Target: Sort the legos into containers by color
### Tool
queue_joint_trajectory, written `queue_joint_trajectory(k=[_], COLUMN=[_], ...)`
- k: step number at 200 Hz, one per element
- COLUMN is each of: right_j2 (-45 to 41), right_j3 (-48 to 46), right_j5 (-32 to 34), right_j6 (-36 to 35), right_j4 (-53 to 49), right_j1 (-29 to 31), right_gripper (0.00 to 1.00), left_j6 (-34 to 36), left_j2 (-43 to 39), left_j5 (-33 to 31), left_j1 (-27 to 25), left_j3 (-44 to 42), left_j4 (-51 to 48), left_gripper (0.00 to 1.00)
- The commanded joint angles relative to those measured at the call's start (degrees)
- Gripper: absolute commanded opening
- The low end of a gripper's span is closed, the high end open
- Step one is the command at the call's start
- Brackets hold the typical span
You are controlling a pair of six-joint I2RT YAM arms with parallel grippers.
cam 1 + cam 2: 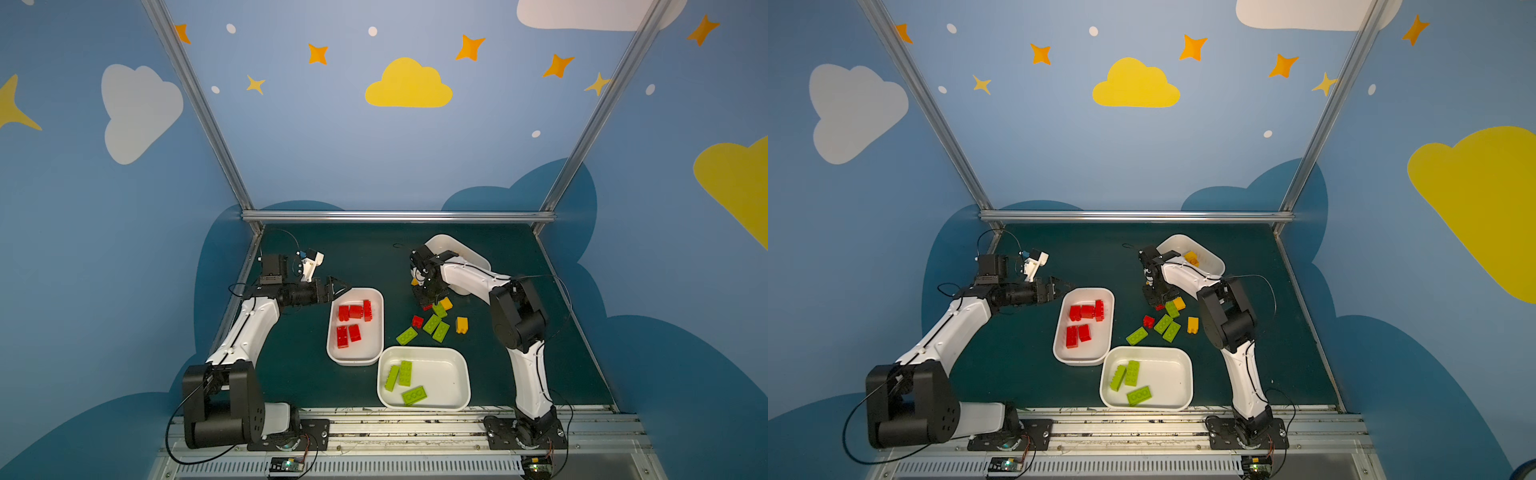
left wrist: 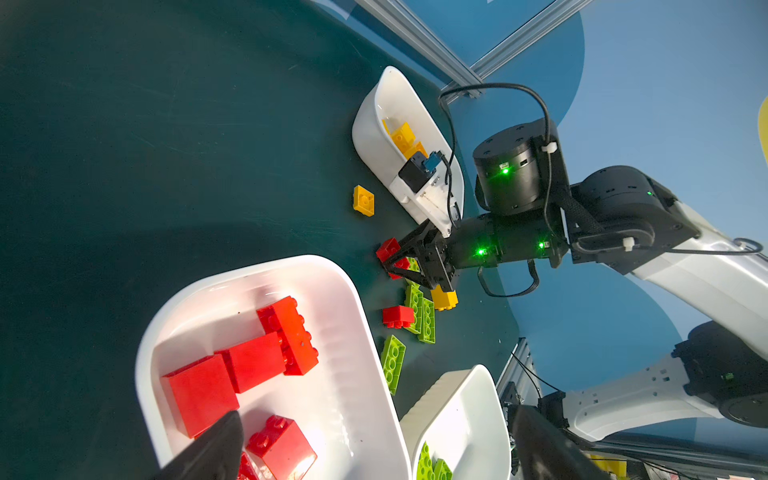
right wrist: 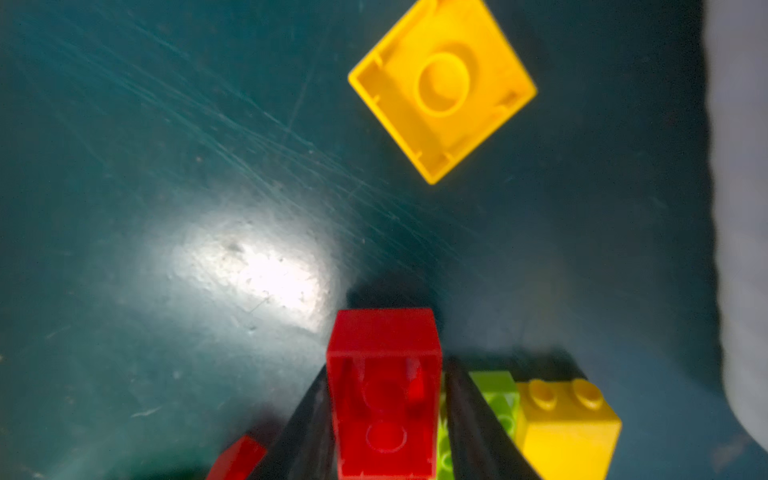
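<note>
My right gripper [image 3: 386, 368] is shut on a red lego [image 3: 384, 395], low over the mat beside loose green [image 1: 432, 323] and yellow legos [image 1: 461, 325]; in the left wrist view the red lego [image 2: 388, 249] sits between its fingers. One more red lego [image 1: 417, 321] lies loose. My left gripper [image 1: 340, 286] hangs open and empty over the far-left rim of the container [image 1: 332, 332] holding several red legos. The near container [image 1: 465, 374] holds three green legos. The far container [image 1: 1208, 255], partly behind my right arm, holds yellow legos.
An upside-down yellow square brick [image 3: 442, 89] lies on the mat just beyond my right gripper, near the far container's wall [image 3: 739, 208]. Aluminium frame rails [image 1: 395, 216] border the green mat at the back and sides.
</note>
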Motion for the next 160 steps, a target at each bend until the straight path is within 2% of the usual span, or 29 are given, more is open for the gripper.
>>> queue_joint_trajectory(k=[1, 37, 81, 121, 160], right_j2=[0.6, -0.9, -8.5, -16.1, -16.2], right_j3=[1.9, 1.9, 1.1, -1.1, -1.1], right_j5=[-0.3, -0.5, -4.1, -16.4, -27.4], right_j6=[-0.6, -0.2, 1.2, 5.0, 16.2], right_j4=[-0.7, -1.1, -2.5, -0.3, 6.5], right_j1=[-0.1, -0.1, 1.2, 6.9, 11.4], right_gripper=[0.36, 0.21, 0.21, 0.21, 0.21], left_j6=[1.1, 1.1, 1.7, 1.8, 1.5], left_j2=[0.7, 0.5, 0.0, 0.6, 0.7], left_j5=[1.4, 1.3, 1.0, 0.0, -0.2], left_j1=[-0.1, -0.1, -0.1, 0.1, 0.2], left_j3=[0.1, -0.2, 0.2, 1.6, 1.9], left_j4=[-1.0, -1.1, -2.1, -3.0, -3.2], left_gripper=[0.99, 0.99, 1.00, 0.99, 0.99])
